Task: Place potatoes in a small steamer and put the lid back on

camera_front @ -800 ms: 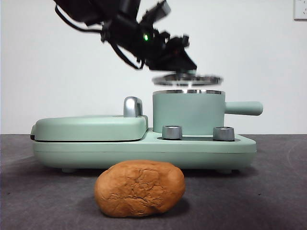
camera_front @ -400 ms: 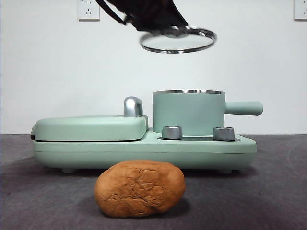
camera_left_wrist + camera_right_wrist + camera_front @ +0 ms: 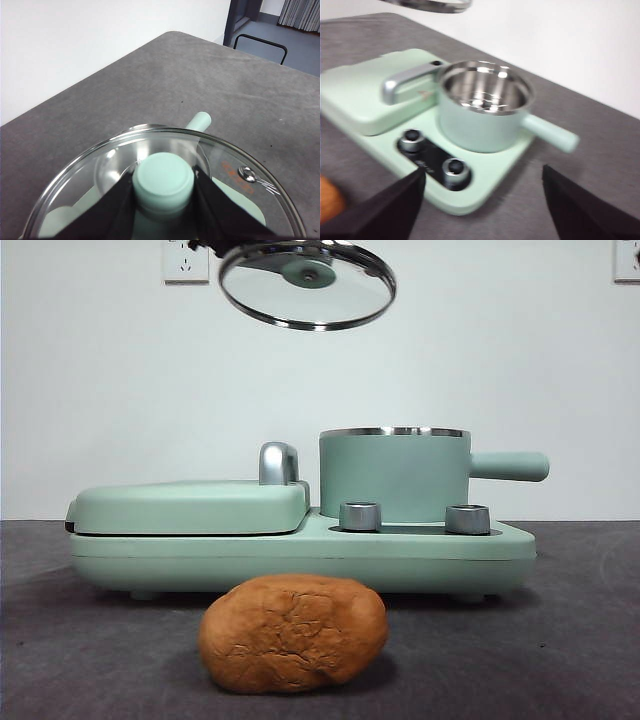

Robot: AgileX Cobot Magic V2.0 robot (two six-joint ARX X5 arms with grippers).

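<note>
The potato [image 3: 293, 633], large and orange-brown with cracked skin, lies on the dark table in front of the appliance; its edge also shows in the right wrist view [image 3: 329, 197]. The mint-green small steamer [image 3: 394, 475] stands uncovered on the base, its steel inside empty [image 3: 482, 92]. High above and to its left hangs the tilted glass lid [image 3: 307, 285]. My left gripper [image 3: 163, 187] is shut on the lid's green knob [image 3: 163, 177]. My right gripper [image 3: 483, 172] hovers open on the near side of the steamer, holding nothing.
A flat green griddle plate [image 3: 190, 508] with a steel handle [image 3: 277, 462] takes up the left half of the base [image 3: 300, 550]. Two steel dials [image 3: 360, 516] sit in front of the steamer. The steamer's straight handle [image 3: 510, 466] points right.
My left gripper has carried the lid from just above the steamer's rim up and to the left, and the lid has tilted. The potato and steamer have not moved.
</note>
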